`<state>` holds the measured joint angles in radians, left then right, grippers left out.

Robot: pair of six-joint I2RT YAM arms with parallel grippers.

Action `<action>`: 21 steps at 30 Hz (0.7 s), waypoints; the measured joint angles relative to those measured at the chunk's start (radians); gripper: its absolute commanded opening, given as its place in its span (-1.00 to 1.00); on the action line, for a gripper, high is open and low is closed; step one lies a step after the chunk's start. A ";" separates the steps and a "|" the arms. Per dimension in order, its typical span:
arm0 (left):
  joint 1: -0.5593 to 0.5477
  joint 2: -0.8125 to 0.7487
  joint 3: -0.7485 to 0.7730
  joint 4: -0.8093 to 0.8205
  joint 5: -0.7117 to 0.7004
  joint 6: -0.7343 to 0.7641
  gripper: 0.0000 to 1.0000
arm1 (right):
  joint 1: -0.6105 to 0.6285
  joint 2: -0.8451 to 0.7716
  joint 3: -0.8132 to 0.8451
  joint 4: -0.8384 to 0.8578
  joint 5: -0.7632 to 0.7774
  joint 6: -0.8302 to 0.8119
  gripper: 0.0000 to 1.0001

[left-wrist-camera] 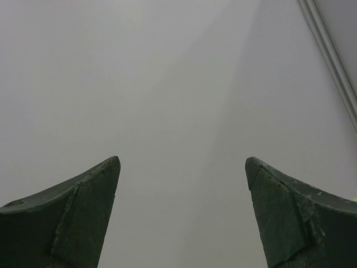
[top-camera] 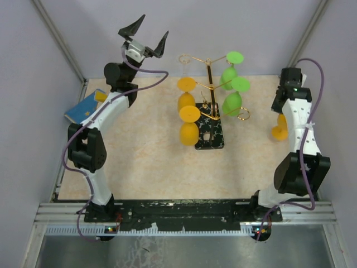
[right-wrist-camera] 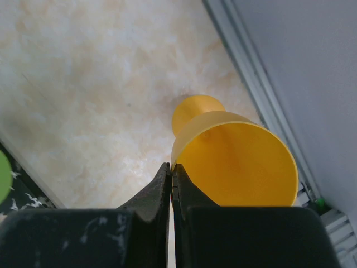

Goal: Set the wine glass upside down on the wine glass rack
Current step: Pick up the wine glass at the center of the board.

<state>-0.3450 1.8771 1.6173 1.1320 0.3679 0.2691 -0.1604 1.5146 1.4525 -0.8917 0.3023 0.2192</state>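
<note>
The wine glass rack is a gold wire stand (top-camera: 209, 75) on a black marbled base (top-camera: 211, 135) at the table's middle back. Two orange glasses (top-camera: 188, 114) hang upside down on its left and two green glasses (top-camera: 233, 89) on its right. Another orange wine glass (right-wrist-camera: 240, 162) stands mouth-up near the right wall, and it shows in the top view (top-camera: 278, 129) too. My right gripper (right-wrist-camera: 172, 166) is shut on its rim, one finger inside the bowl. My left gripper (top-camera: 146, 34) is open, empty and raised at the back left, facing the wall (left-wrist-camera: 181, 162).
A blue card with a yellow piece (top-camera: 85, 107) lies at the table's left edge under the left arm. The right wall and its metal rail (right-wrist-camera: 251, 72) run close beside the held glass. A corner of the rack base (right-wrist-camera: 14, 195) shows at left.
</note>
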 measured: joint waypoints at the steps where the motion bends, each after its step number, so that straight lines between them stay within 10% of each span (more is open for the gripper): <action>1: 0.000 0.008 0.026 -0.015 -0.004 -0.018 0.98 | 0.000 0.003 0.043 -0.005 0.007 -0.006 -1.00; 9: 0.000 0.089 0.238 -0.218 -0.090 -0.275 0.98 | 0.002 -0.037 0.318 0.140 0.015 -0.087 -1.00; 21: 0.000 0.069 0.341 -0.657 -0.377 -0.804 0.77 | 0.260 -0.187 0.011 1.033 -0.192 -0.267 -1.00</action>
<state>-0.3450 1.9457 1.9587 0.4751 -0.0093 -0.5350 0.0998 1.3273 1.4631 0.1417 0.1101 -0.0475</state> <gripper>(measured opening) 0.896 0.007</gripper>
